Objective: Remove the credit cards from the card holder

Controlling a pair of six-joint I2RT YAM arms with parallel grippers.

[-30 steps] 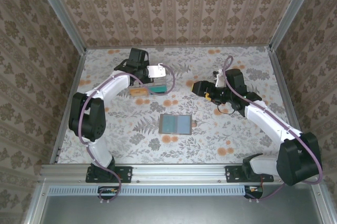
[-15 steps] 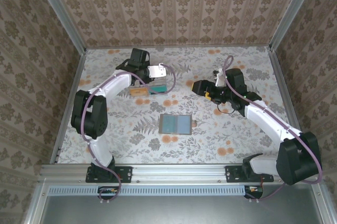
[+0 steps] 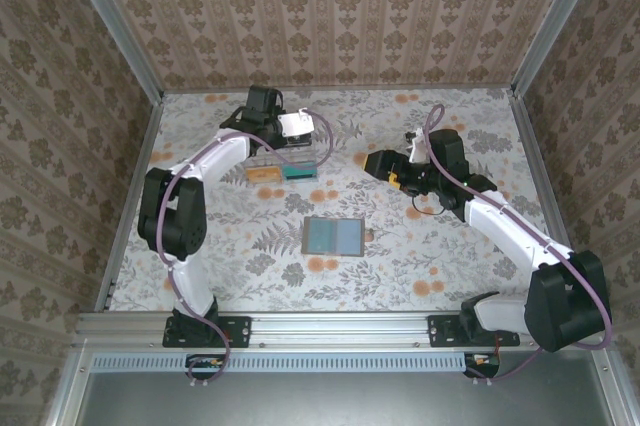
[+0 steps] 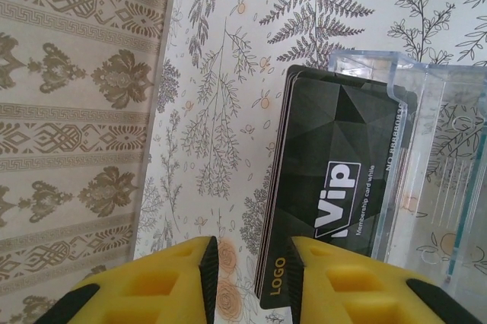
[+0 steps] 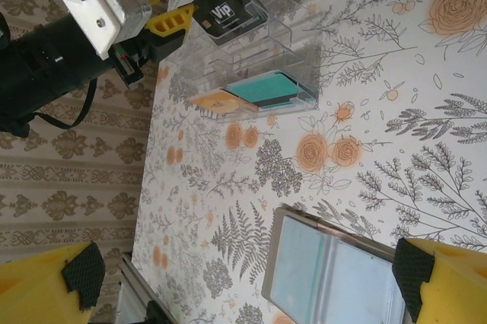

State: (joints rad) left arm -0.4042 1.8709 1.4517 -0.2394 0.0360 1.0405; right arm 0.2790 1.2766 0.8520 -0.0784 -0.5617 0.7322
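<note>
I'm hovering left claw [image 4: 251,252] slightly spread at black card [image 4: 335,187]; right wrist view is adding open wallet [image 5: 335,278], right claw [image 5: 247,272] wide.

Table [image 3: 250,276] is covered in floral fern-print paper, enclosed on three sides by beige damask-patterned walls [image 3: 340,16]; aluminium rail [image 3: 330,326] is fixed along near edge.
</note>
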